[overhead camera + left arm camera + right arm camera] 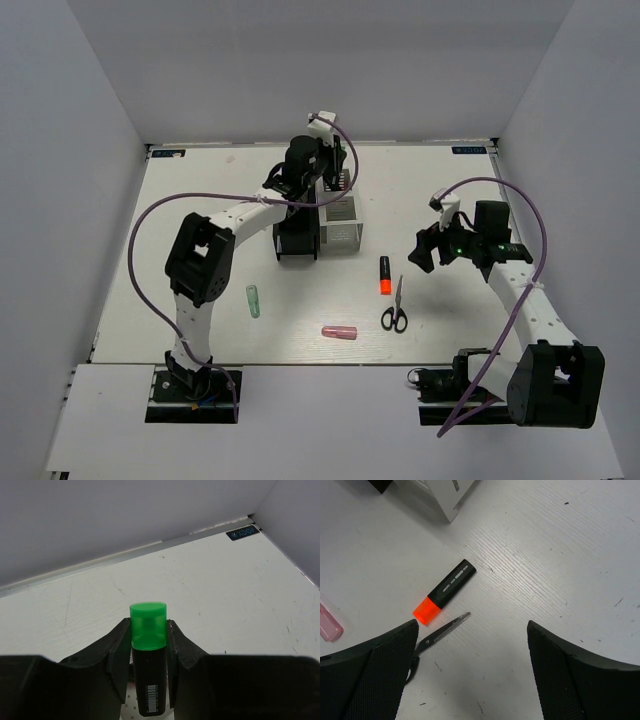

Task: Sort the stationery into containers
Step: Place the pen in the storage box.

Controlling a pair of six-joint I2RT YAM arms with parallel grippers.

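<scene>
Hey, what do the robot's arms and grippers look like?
The left arm and right arm have white links and chunky black joints, each trailing a purple cable. The left gripper and right gripper are black; the right's fingers look mesh-textured.

Grey walls (pixel 320 60) enclose a scuffed white table (pixel 440 320) with a dark corner sticker (pixel 241 532).

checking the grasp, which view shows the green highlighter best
Left wrist: the green highlighter sits centre frame, cap and barcode clear, clamped in the left end effector. In top external it cannot be made out at that end effector; right wrist misses it entirely.
</scene>
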